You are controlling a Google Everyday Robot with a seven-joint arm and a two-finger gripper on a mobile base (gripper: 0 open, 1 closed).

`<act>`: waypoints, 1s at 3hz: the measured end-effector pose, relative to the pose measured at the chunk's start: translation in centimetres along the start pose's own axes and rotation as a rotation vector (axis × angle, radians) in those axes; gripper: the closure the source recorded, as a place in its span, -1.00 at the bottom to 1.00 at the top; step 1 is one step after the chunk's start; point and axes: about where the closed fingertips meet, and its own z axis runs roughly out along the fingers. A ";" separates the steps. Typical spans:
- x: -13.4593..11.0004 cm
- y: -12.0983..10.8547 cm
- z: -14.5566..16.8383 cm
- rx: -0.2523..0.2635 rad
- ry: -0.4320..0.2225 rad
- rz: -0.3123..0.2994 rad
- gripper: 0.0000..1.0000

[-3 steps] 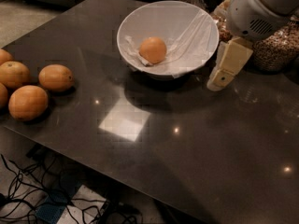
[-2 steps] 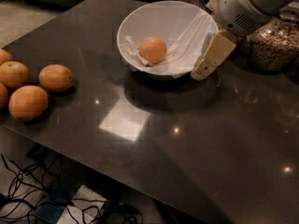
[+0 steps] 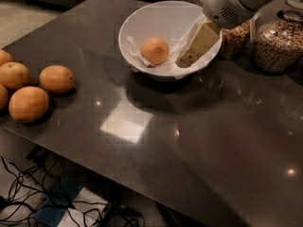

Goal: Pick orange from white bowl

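Dark, polished tabletop (image 3: 142, 126) in a dim room, with one pale glare near the middle. Down inside the right half of the white bowl (image 3: 142, 18): cream gripper (image 3: 189, 56), slanted down and left from a white arm housing (image 3: 227, 6), tip low against the sloping wall; released or clenched, cannot tell. Just left of that tip and apart from it, the orange (image 3: 155, 50), resting at the bowl's bottom on crumpled white paper (image 3: 135, 53). Likely firm, fairly light, round and smooth-skinned, so prone to roll or squirt sideways under an off-centre pinch. Best taken from above, across the widest part, with a moderate squeeze, enough to hold without bruising. Worth minding the paper, loose and apt to snag or lift with the fruit. Behind and to the right of the bowl, glass jars of grains (image 3: 277, 44), close to the arm. Far left at the table edge, a cluster of larger, deeper-orange fruits (image 3: 57, 78), well apart. Below the table, tangled cables (image 3: 28, 188) on the floor.
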 end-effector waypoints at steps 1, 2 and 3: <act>0.0 0.0 0.0 0.000 0.000 0.000 -1.00; -0.1 -0.1 0.6 0.003 -0.019 0.024 -1.00; -0.8 -0.5 2.5 -0.001 -0.052 0.050 -1.00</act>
